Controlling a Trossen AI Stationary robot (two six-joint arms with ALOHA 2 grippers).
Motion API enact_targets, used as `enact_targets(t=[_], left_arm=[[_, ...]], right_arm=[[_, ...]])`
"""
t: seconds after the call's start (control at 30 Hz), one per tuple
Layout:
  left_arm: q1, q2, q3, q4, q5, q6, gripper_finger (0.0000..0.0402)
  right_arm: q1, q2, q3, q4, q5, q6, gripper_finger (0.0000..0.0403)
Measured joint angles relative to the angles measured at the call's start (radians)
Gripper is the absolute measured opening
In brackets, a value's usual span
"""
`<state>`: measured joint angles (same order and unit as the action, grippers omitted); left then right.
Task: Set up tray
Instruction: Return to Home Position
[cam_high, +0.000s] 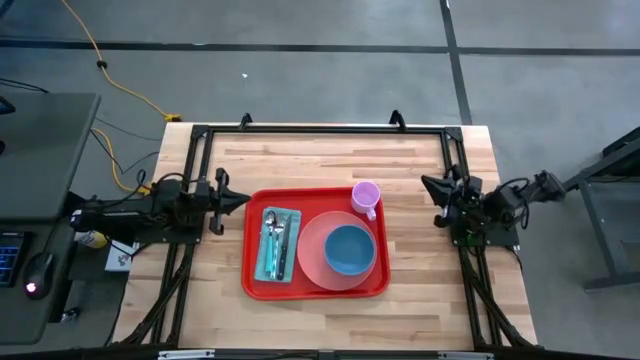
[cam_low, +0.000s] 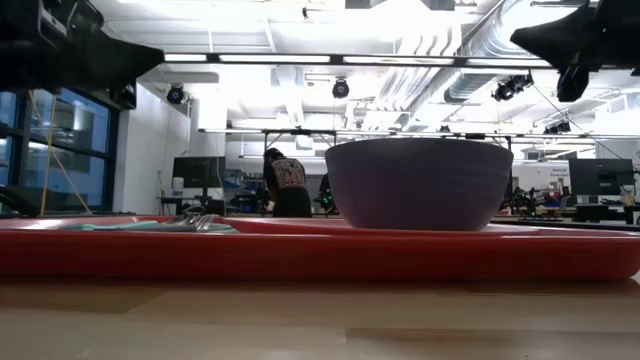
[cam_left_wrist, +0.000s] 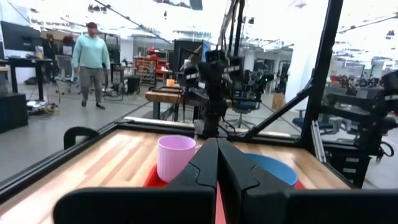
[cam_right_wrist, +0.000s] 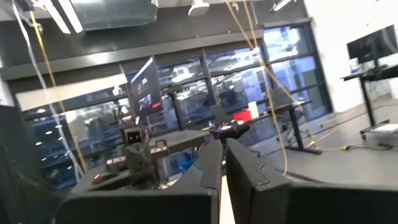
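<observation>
1. Clearly, the left gripper (cam_high: 243, 198) hung closed at the counter's (cam_high: 300, 160) left edge, just beside the tray (cam_high: 252, 240). The right gripper (cam_high: 428, 184), fingers drawn together, sat apart from it at the right edge.
2. The tray lay mid-counter, holding a blue napkin (cam_high: 292, 262) with cutlery (cam_high: 277, 238), a pink plate (cam_high: 312, 250) under a blue bowl (cam_high: 349, 250), and a purple cup (cam_high: 366, 195) at one corner. The setting looked finished; only parking the arms seemed left.
3. Only the high view showed that layout. The low view showed the bowl rising above the tray's rim. The left wrist view showed its fingers (cam_left_wrist: 202, 168) pressed together.
</observation>
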<state>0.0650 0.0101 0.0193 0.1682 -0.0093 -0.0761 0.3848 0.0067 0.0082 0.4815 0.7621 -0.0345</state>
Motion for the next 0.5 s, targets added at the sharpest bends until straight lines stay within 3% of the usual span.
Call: enact_targets(t=[0.3, 0.5], left_arm=[[0.000, 0.000, 0.000, -0.025, -0.001, 0.000, 0.0037], [0.000, 0.001, 0.000, -0.121, -0.001, 0.003, 0.0037]], right_arm=[[-0.209, 0.000, 0.000, -0.137, -0.284, 0.198, 0.0000], [-0.242, 0.000, 0.000, -0.240, -0.368, 0.215, 0.0000]])
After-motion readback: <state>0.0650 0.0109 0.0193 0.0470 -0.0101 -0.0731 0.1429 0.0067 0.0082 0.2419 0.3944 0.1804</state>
